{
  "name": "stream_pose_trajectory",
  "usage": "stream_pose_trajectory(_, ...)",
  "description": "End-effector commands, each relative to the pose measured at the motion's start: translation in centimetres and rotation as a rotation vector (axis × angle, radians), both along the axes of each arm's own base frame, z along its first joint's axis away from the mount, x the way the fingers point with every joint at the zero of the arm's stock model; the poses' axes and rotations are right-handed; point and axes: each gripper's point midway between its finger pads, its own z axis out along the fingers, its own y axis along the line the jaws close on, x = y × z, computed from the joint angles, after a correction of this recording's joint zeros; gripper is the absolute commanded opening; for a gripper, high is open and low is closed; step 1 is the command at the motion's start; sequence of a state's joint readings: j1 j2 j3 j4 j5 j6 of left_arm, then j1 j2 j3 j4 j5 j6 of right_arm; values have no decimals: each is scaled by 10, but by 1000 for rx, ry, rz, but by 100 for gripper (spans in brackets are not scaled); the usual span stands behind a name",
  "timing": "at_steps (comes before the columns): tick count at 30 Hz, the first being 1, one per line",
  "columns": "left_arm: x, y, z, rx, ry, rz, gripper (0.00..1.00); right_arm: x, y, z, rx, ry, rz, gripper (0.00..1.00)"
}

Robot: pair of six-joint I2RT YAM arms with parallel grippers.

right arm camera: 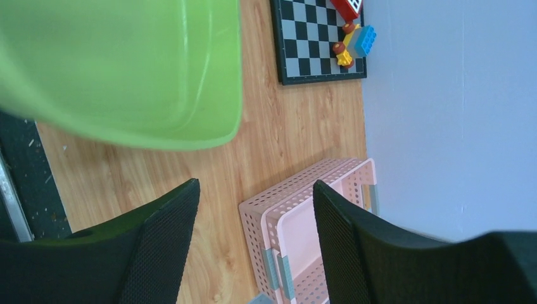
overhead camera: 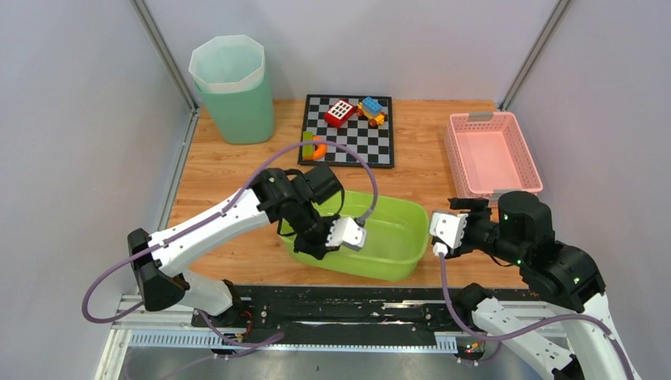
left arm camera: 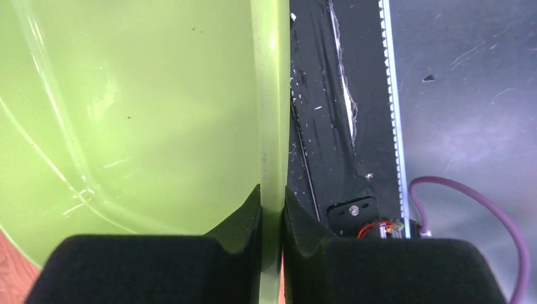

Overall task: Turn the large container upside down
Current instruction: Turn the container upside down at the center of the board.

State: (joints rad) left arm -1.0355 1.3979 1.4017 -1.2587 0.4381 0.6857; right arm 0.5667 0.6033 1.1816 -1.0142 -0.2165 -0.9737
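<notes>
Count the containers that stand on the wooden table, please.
3. The lime green tub sits at the near edge, the pink basket is on the right side, and the tall green bin is in the far left corner. None appears to be hidden.

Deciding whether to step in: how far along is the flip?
Done: left gripper shut on the near rim of the tub. In hand: right gripper, open, beside the tub's right end, not touching. Left: the whole flip; the tub's opening faces up.
</notes>
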Motion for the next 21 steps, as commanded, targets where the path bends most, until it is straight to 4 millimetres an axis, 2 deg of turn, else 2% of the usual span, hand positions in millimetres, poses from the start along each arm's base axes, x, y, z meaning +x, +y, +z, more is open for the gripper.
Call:
stream_pose_trajectory(1, -5, 12, 34, -104, 115, 0, 0, -15, -6, -15, -92, 30, 77, 67)
stream_pose_trajectory(4, -3, 16, 42, -138, 175, 24, 0, -24, -2, -25, -120, 45, 151, 64)
stream_pose_trajectory(7, -7, 18, 48, -154, 237, 12, 0, -30, 7, -37, -155, 56, 256, 57)
stream_pose_trajectory(11, -10, 18, 57, -176, 307, 2, 0, -22, 20, -52, -176, 69, 322, 49)
stream_pose_trajectory(21, -5, 17, 61, -222, 369, 41, 0, -30, 42, -64, -113, 119, 430, 48)
